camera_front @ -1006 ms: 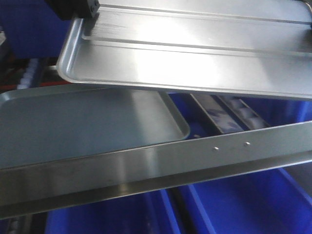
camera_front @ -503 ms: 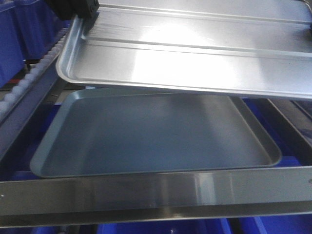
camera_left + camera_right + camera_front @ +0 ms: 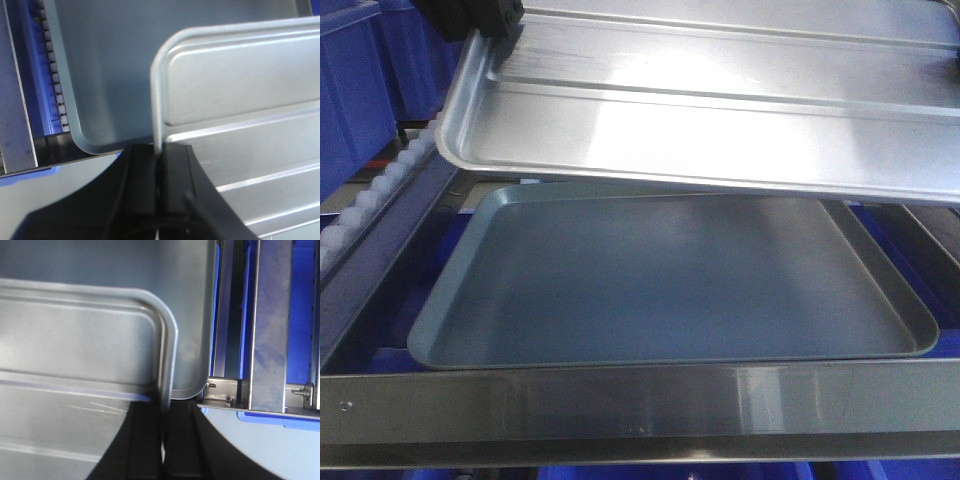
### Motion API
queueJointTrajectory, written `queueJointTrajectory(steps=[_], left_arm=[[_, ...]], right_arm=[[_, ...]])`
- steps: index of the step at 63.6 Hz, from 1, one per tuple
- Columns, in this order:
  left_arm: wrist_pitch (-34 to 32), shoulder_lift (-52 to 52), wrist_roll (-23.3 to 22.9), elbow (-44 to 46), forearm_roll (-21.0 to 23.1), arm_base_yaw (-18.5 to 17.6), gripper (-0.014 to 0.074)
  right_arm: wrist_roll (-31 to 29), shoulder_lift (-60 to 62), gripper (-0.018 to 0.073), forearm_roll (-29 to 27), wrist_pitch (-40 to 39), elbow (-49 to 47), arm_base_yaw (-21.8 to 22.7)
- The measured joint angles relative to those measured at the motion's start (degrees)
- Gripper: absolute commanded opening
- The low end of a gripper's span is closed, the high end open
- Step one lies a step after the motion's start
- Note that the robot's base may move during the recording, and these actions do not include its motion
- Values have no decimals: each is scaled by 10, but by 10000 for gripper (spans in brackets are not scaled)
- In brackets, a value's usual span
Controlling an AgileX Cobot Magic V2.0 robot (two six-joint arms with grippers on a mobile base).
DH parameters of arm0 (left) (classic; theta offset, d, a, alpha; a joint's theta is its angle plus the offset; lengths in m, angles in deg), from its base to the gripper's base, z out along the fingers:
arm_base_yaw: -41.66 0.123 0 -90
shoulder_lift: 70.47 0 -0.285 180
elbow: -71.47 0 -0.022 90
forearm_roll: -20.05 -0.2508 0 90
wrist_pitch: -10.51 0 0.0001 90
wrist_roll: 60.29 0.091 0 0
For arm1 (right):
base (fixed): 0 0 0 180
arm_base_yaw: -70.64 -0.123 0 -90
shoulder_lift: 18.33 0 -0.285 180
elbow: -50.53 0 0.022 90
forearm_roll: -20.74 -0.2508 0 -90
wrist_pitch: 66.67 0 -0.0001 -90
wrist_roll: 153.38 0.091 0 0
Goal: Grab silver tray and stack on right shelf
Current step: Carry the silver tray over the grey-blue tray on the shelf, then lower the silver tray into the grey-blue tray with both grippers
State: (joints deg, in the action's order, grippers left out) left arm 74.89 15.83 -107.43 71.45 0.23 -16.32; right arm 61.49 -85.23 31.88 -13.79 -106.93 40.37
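Observation:
The silver tray (image 3: 720,110) with two raised ridges hangs level in the air above the right shelf. My left gripper (image 3: 159,160) is shut on the tray's left rim (image 3: 156,100); it shows black at the top left of the front view (image 3: 485,20). My right gripper (image 3: 164,412) is shut on the tray's right rim (image 3: 167,355). Under the silver tray lies the larger dull grey-blue tray (image 3: 680,280) on the right shelf, behind its broad shiny steel front bar (image 3: 640,405). The grey-blue tray also shows in the left wrist view (image 3: 100,60) and the right wrist view (image 3: 150,265).
A rail of white rollers (image 3: 380,190) runs along the shelf's left side, also seen in the left wrist view (image 3: 52,75). Blue bins (image 3: 360,90) stand at the far left. Steel rails and blue frame pieces (image 3: 267,340) lie to the right of the trays.
The view has swung so that the shelf's front bar now lies level and the grey-blue tray sits centred under the silver tray. Both grippers keep their hold on the silver tray.

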Motion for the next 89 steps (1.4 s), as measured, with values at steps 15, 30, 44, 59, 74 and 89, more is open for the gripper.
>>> queueJointTrajectory(steps=[15,30,44,59,74,89], left_arm=[[0,0,0,0,0,0,-94],[0,0,0,0,0,0,-94],[-2,0,0,0,0,0,-94],[-6,0,0,0,-5,0,-94],[-38,1,22,0,-3,34,-94],[-83,36,72,0,38,104,-94]], right_arm=[[0,0,54,0,0,0,0],[0,0,54,0,0,0,0],[0,0,54,0,0,0,0],[0,0,54,2,-8,0,0],[-31,-18,54,9,-7,-37,0],[-58,-104,54,19,8,-110,2]])
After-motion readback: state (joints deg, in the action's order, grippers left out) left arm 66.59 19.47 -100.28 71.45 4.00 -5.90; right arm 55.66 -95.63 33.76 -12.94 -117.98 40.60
